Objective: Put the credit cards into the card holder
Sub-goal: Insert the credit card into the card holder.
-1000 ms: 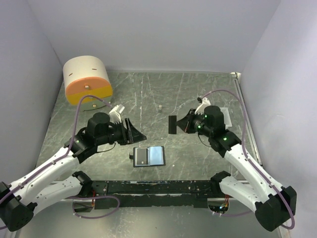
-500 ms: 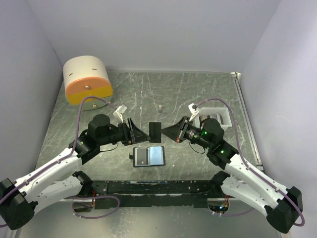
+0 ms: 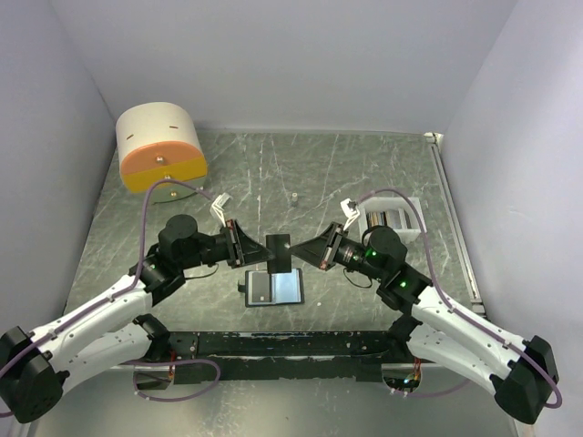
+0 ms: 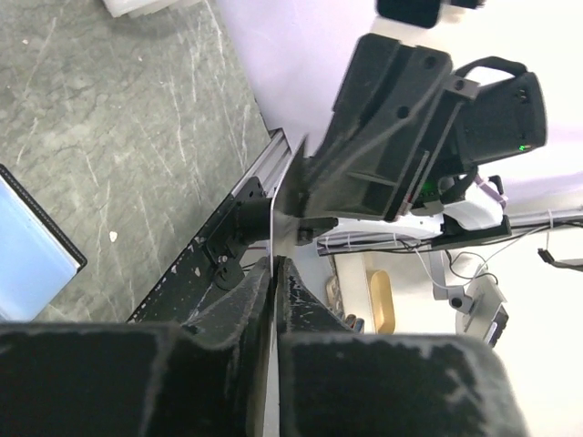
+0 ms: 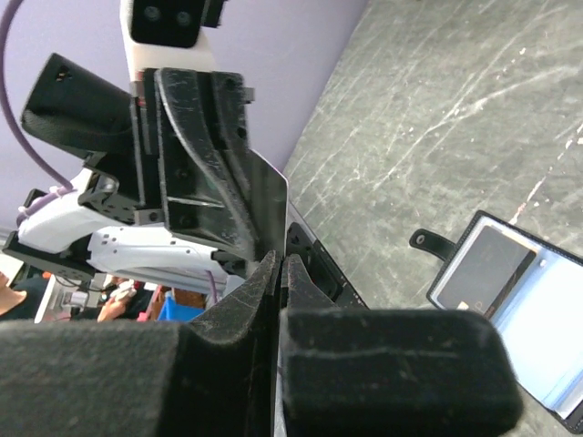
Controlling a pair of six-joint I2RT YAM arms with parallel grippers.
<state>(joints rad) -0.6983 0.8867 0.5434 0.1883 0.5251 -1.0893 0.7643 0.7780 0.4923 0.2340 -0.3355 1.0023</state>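
a dark credit card is held in the air over the middle of the table, gripped from both sides at once: the left gripper is pressed onto its left edge and the right gripper onto its right edge. in each wrist view the card is seen edge-on as a thin line between that arm's own fingers, with no gap left beside it, so both pairs are judged to be pinching the card rather than spread. the card's long axis is set crosswise to the line between the two grippers. the card holder is laid open and flat on the table, just below the card and slightly toward the near edge. its long axis runs left to right, with a dark panel on its left half and a bluish-grey pocket on its right half; whether that dark panel is a card cannot be told. the holder is placed about equally near to both arms, so neither is favoured by reach. a handover is judged to be in hand, and the card has not yet been put in. more cards are seen in the white tray, behind the right arm.
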